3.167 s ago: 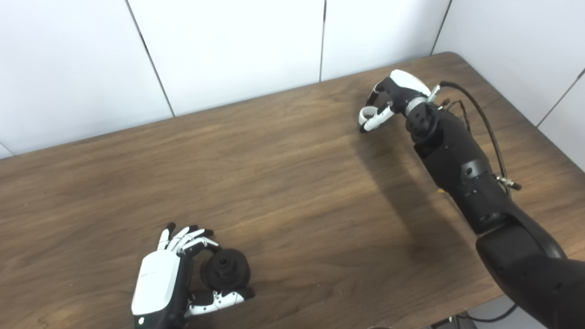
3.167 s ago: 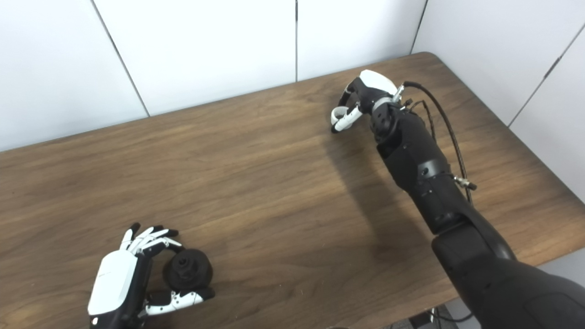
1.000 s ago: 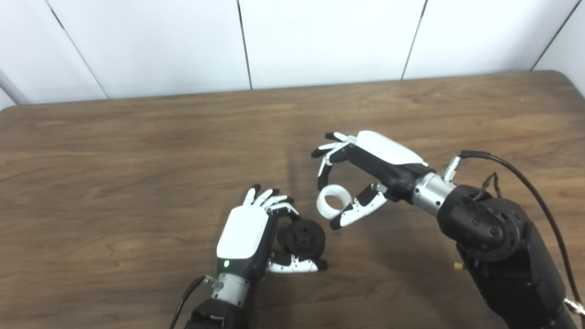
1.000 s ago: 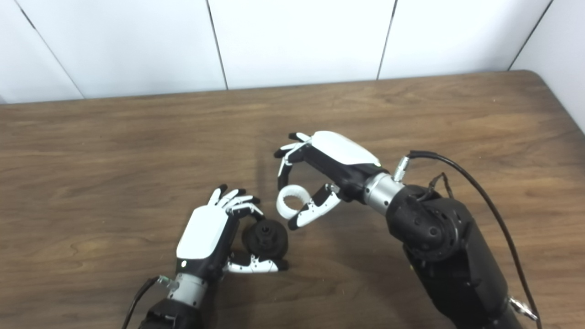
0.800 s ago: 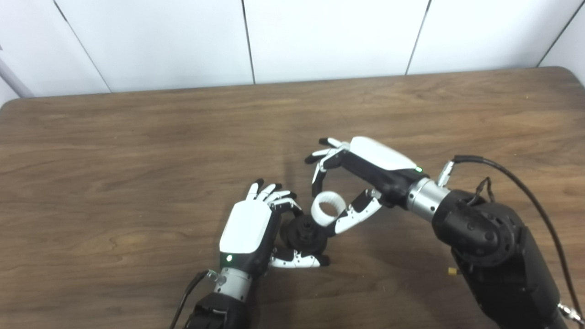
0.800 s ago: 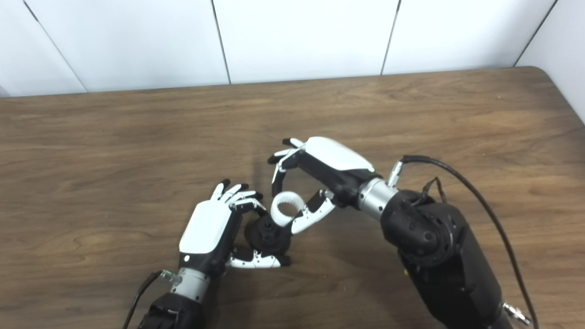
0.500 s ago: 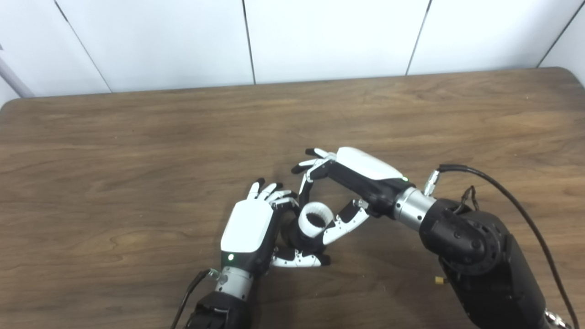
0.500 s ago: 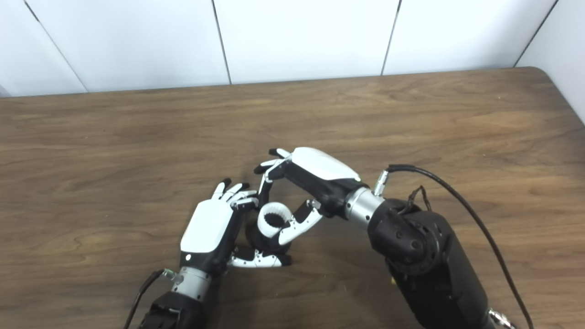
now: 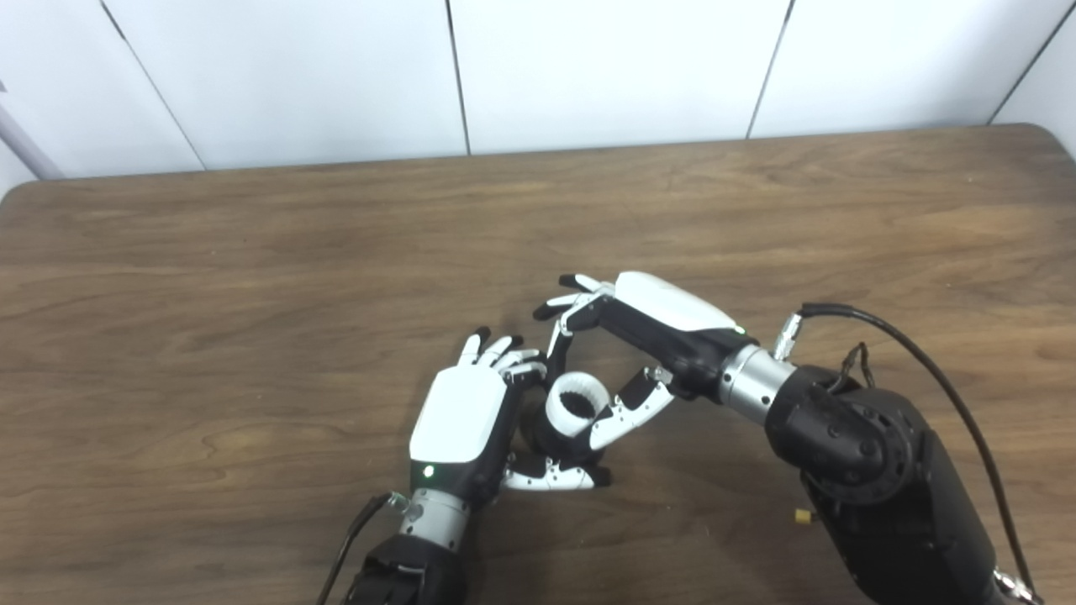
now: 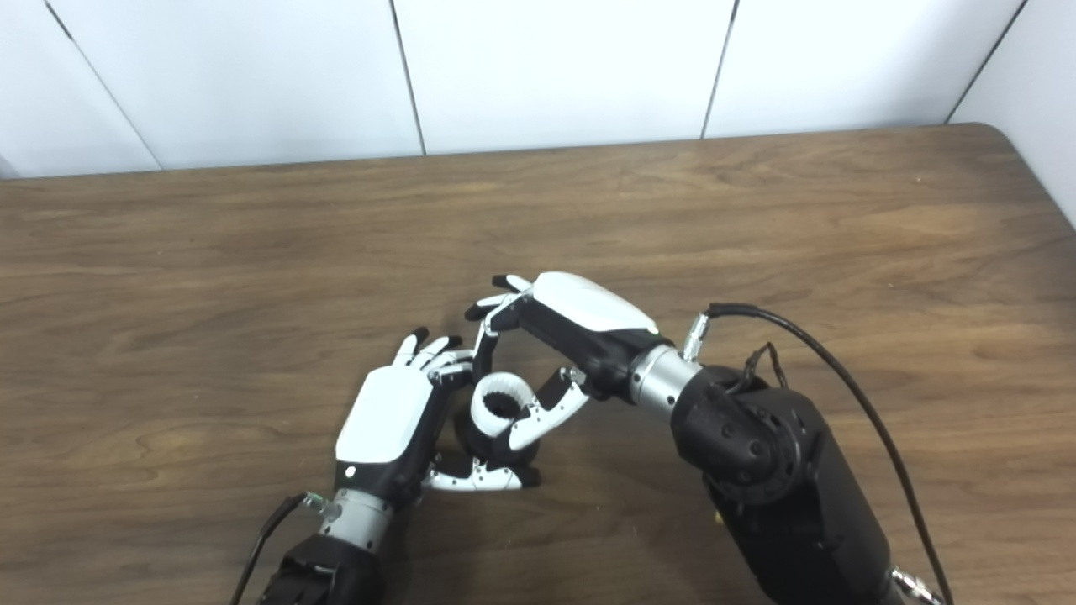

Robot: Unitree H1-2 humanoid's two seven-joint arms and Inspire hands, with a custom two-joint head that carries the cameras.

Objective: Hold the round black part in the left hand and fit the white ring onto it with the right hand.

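White ring (image 9: 577,402): pinched by right robot hand (image 9: 647,336), against black part
Black part (image 9: 538,430): gripped by left robot hand (image 9: 462,420)
Table (image 9: 252,277): wood

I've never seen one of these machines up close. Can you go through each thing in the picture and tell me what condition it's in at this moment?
Left hand: shut on the round black part, palm turned inward.
Round black part: gripped from the side, mostly hidden behind the ring.
White plastic ring: pinched in the right hand, sitting over the black part; whether fully seated cannot be told.
Right hand: shut on the ring, fingers arched around it.
Brown wooden table: flat beneath both hands.
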